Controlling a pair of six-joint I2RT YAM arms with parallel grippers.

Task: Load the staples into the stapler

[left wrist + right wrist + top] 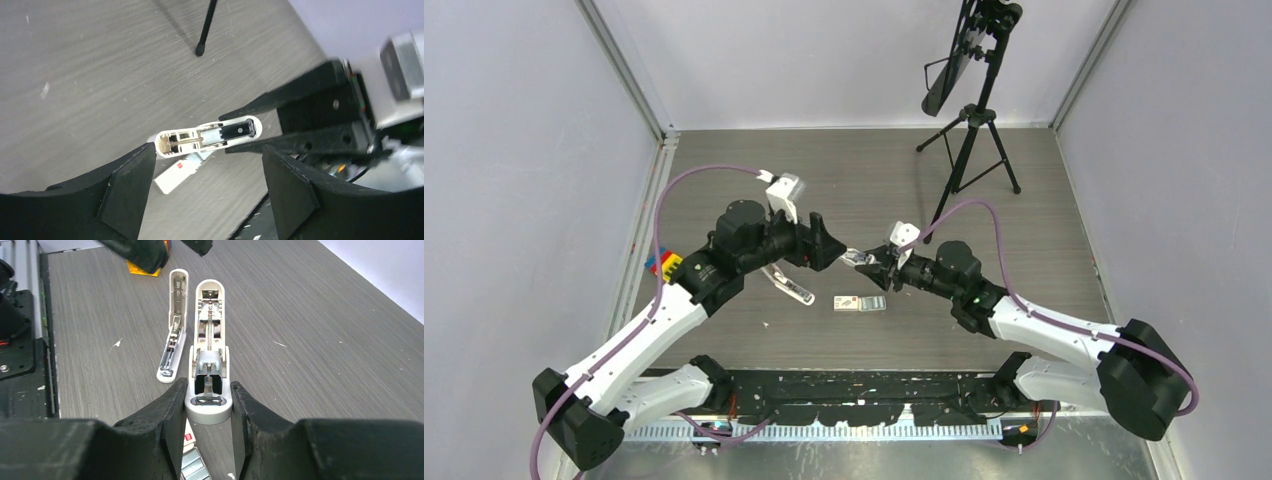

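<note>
My right end effector (pixel 208 390) is pinching one end of the stubby stapler (pixel 210 315), holding it aloft. My left end effector (pixel 207 147) is hovering wide open and empty at its far end. The slim stapler (pixel 789 285) is lying open on the surface (pixel 1024 200), at nine o'clock from the staples (pixel 860 303). A left-side nudge could be twisting my narrow grip loose.
</note>
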